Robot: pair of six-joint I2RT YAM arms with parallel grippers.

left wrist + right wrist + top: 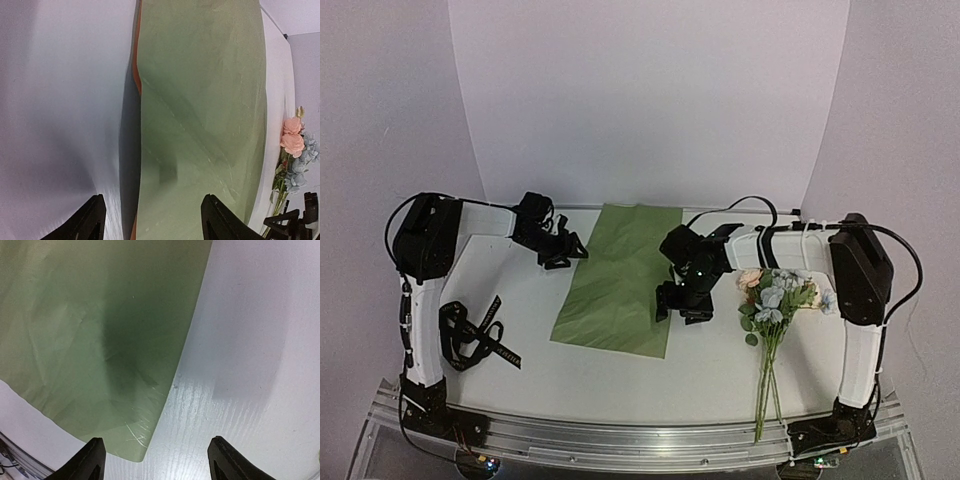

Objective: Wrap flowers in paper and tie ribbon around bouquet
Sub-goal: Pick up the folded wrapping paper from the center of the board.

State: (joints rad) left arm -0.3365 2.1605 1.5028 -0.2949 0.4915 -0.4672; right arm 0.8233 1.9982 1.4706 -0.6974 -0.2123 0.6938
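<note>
Left gripper (156,224) is hanging with its two fingers (93,220) spread wide and nothing between them. In the left wrist view one finger is standing over the bare white table (60,100) and the other over the paper (200,100), so the jaws are straddling the sheet's left edge. That edge is lifting slightly, showing a thin orange line of the underside and casting a dark shadow on the table. In the top view this gripper is sitting just beside the paper's far left corner.

Right gripper (160,462) is likewise standing wide open and holding nothing. In its wrist view the sheet's near right corner is lying between the fingers (94,460), close to the left one, while the other finger is standing over bare table. Whether the fingertips are touching the surface cannot be told.

Paper is lying spread out, green face up and faintly creased, in the middle of the table between the two arms. Flowers (775,295) are lying to the right of the right gripper, apart from the paper. Their peach and pale blue blooms are pointing toward the far side, and their long thin stems are reaching toward the near edge beside the right arm. Ribbon (470,335) is lying in a loose black tangle at the near left, close to the left arm and well apart from the paper.
</note>
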